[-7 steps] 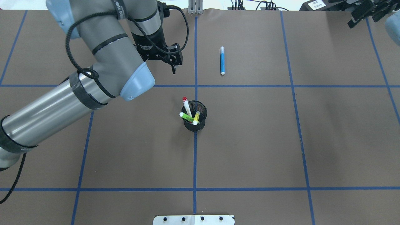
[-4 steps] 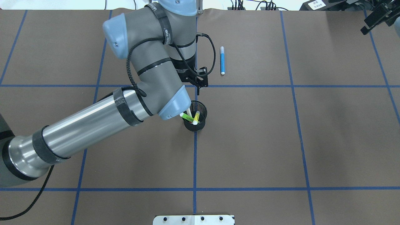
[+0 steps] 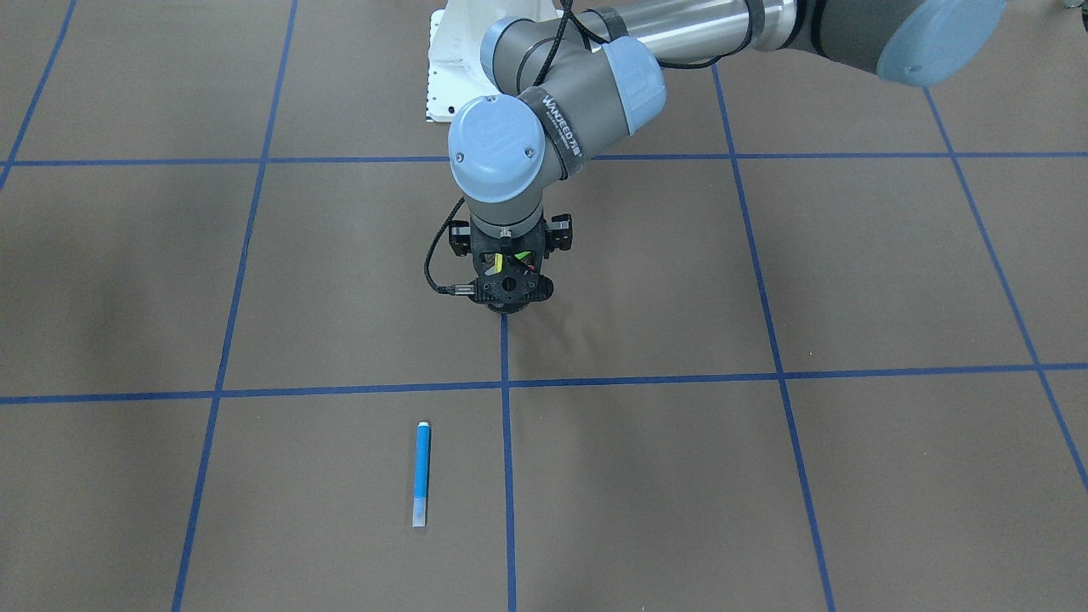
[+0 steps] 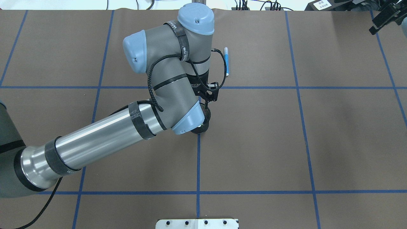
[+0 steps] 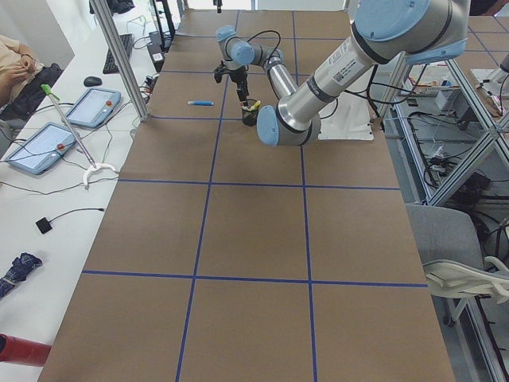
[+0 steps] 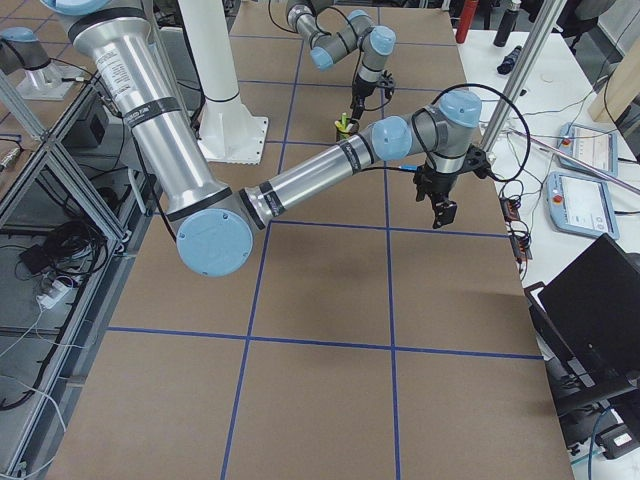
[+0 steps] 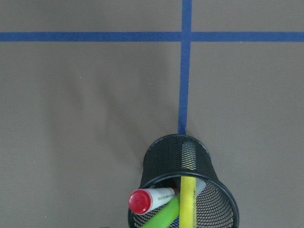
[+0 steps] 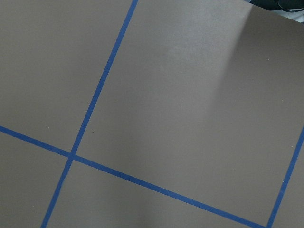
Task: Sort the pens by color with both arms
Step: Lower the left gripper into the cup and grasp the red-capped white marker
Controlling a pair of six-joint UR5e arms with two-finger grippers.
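Brown desk (image 4: 254, 143), gridded with blue tape. Just below the left gripper (image 3: 507, 296), a mesh cup (image 7: 175, 152) holds the red-capped pen (image 7: 142, 201), green pen (image 7: 164, 217) and yellow pen (image 7: 188, 199), all standing steeply. Beyond it the blue pen (image 3: 421, 472) lies flat, pointing away from the robot. The right gripper (image 4: 384, 19) is well apart. Both grippers' jaws are apart, and the strap print is illegible.

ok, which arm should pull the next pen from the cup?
Left. The left gripper hangs over the mesh cup holding the red-capped pen, green pen and yellow pen; the right gripper is off by the table edge.
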